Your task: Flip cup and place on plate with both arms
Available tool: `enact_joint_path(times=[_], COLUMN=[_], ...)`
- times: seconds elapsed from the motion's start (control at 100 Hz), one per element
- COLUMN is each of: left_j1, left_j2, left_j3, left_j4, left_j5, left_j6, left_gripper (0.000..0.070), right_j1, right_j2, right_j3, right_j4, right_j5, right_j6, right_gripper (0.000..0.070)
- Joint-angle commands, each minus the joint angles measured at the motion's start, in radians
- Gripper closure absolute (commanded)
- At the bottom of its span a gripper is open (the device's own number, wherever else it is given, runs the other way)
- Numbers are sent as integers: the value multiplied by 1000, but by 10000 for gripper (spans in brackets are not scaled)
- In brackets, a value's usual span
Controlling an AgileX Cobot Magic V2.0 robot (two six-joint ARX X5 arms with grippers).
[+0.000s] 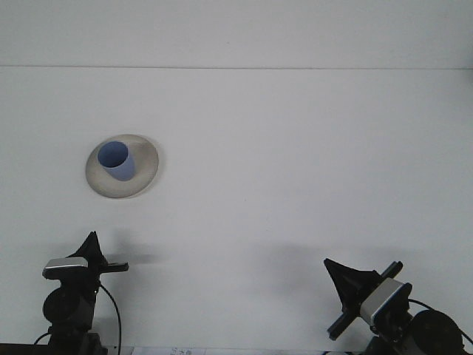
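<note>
A light blue cup (117,160) stands upright, mouth up, on a round grey-white plate (145,172) at the left of the white table. My left gripper (92,248) is low at the bottom left, well in front of the plate, touching nothing. My right gripper (340,275) hangs at the bottom right, far from the cup, with nothing in it. Both are black with a light grey part against the table.
The white table (295,170) runs back to a pale wall, with its far edge (236,68) as a thin line. Only the arms' shadows lie on the surface near the front.
</note>
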Motion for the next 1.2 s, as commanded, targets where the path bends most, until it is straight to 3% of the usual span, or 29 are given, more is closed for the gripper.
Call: enact_joint_path(times=[0.0, 0.82, 0.97, 1.05, 1.19], left_j1=[2, 2, 2, 2, 2], left_j2=[-3, -3, -3, -3, -3], left_j3=[-17, -20, -20, -20, -20], left_j4=[21, 45, 45, 45, 45], left_j5=[-6, -5, -5, -5, -5], left_j6=[8, 5, 5, 5, 5], left_gripper=[684, 684, 684, 684, 684], right_j1=[9, 9, 4, -45, -276], right_j2=[0, 0, 0, 0, -4], right_j3=[5, 5, 5, 3, -69], right_j4=[16, 16, 15, 15, 98], right_j5=[0, 0, 0, 0, -67], right_j6=[15, 15, -17, -90, -92], right_gripper=[695, 695, 695, 695, 695])
